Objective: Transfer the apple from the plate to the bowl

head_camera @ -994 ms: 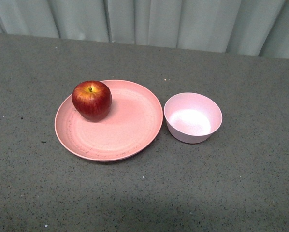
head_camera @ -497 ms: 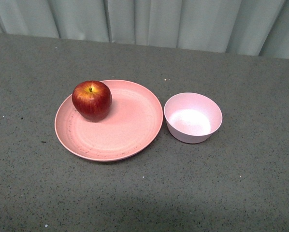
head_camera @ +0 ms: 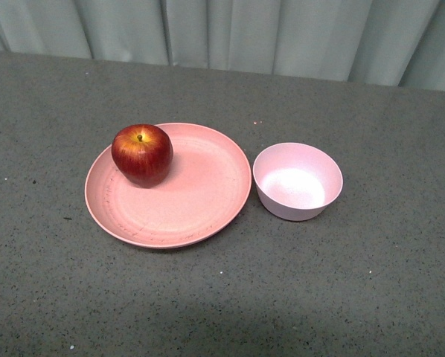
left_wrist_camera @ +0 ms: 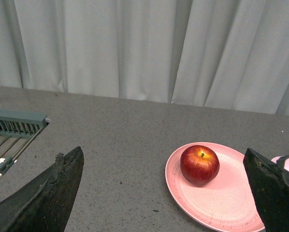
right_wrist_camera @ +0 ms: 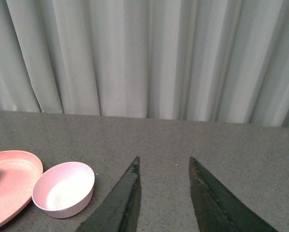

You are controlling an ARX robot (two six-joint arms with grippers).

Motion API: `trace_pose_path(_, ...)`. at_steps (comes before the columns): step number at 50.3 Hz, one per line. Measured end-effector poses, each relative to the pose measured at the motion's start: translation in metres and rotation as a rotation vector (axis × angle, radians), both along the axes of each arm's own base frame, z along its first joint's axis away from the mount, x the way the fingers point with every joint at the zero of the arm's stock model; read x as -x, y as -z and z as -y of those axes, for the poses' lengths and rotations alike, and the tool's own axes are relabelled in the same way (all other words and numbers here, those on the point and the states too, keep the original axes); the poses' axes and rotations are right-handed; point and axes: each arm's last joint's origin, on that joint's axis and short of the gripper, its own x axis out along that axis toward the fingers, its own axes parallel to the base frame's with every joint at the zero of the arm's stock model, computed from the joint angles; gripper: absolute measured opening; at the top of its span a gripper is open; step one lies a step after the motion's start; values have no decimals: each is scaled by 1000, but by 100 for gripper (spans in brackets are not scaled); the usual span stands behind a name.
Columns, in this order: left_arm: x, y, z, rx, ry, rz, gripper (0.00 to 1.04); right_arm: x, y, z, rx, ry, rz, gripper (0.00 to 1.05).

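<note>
The dark-red apple point(head_camera: 141, 154) sits upright on the back left part of the salmon-pink plate point(head_camera: 200, 193). The empty pale pink bowl point(head_camera: 298, 181) stands just right of the plate. Neither arm shows in the front view. In the left wrist view my left gripper point(left_wrist_camera: 164, 157) is open wide and empty, with the apple point(left_wrist_camera: 199, 165) and plate point(left_wrist_camera: 217, 198) ahead between its fingers. In the right wrist view my right gripper point(right_wrist_camera: 164, 159) is open and empty above the table, with the bowl point(right_wrist_camera: 64, 189) and the plate's edge point(right_wrist_camera: 11, 183) off to one side.
The dishes stand on a grey speckled table point(head_camera: 222, 297). A pale curtain point(head_camera: 222, 30) hangs behind its far edge. A grey metal rack point(left_wrist_camera: 11, 130) shows at the edge of the left wrist view.
</note>
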Motion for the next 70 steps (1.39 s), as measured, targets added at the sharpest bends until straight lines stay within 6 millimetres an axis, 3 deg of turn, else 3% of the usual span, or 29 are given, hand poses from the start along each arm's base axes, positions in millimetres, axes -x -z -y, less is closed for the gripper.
trace_pose_path(16,0,0,0,0,0,0,98,0,0,0,0,0,0,97)
trace_pose_path(22,-9,-4,-2,2,-115,22,98,0,0,0,-1,1,0,95)
trace_pose_path(35,-67,2,-2,82,-125,-117,98,0,0,0,-1,0,0,95)
trace_pose_path(52,-140,27,28,20,-65,-268,98,0,0,0,-1,0,0,95)
trace_pose_path(70,-190,53,58,-22,-2,-370,98,0,0,0,-1,0,0,95)
